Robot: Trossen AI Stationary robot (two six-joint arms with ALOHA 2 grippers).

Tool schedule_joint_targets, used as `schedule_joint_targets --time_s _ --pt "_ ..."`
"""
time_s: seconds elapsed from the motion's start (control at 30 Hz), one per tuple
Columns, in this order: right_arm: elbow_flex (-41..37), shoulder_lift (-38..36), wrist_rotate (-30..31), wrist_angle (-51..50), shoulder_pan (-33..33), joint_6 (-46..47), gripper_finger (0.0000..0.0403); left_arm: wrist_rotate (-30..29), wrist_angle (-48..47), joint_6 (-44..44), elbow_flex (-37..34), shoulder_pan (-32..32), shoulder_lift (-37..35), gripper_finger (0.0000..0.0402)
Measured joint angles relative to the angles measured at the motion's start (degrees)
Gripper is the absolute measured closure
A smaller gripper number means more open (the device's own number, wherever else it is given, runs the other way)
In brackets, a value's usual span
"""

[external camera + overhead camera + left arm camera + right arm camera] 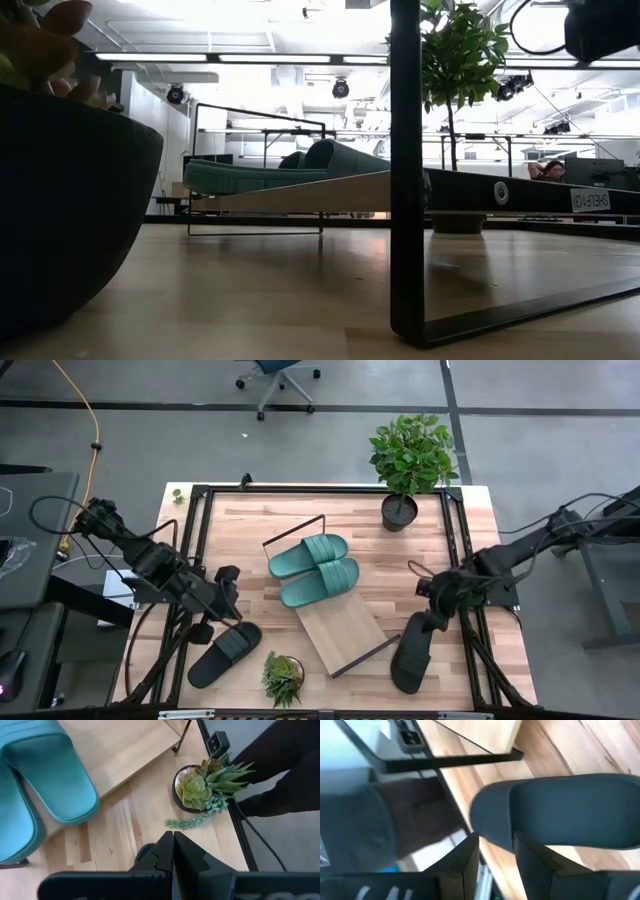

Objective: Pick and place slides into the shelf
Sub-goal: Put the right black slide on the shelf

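Observation:
The two teal-green slides (315,568) lie side by side on the upper part of the slanted shelf (350,628); the low view shows them there too (270,175). One black slide (225,653) lies flat on the table near its left near corner. My left gripper (227,584) is shut (173,845) just beyond this slide's far end. The other black slide (412,652) is on the table's right side, with my right gripper (432,610) at its far end. My right gripper (497,840) is part open above the black slide (502,822) with nothing between its two fingers (467,855), coming at it from the far side. The slide stretches away from the fingers toward the table's near edge. Whether it is lifted clear I cannot tell.
A small succulent in a pot (283,678) stands by the near edge between the black slide and the shelf. A tall potted plant (408,470) stands at the far right. A black metal frame (195,540) runs around the tabletop. Bare wood lies between shelf and right slide.

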Motion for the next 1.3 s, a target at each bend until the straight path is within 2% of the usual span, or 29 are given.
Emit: schedule_joint_targets --time_s 0.27,0.47,0.73,1.0,1.3 --pt "-0.02 5.24 8.16 3.78 4.94 -2.23 0.0289 -2.7 0.11 -2.88 0.0 -0.63 0.0 0.0401" --pt "-2.31 5.21 8.73 4.25 8.97 1.11 0.0285 -6.81 0.09 -2.78 0.0 -0.45 0.0 0.0401" --pt "-8.49 4.29 12.99 15.06 13.9 7.38 0.0245 -8.45 0.07 -4.05 0.0 -0.47 0.0 0.0401" --pt "-11.35 4.37 11.71 17.93 15.58 8.26 0.0228 -8.45 0.07 -6.01 0.0 -0.47 0.0 0.0401" --pt "-13.33 5.96 14.08 22.56 15.64 8.17 0.0231 -9.41 0.1 -7.51 0.0 -0.47 0.0 0.0401"
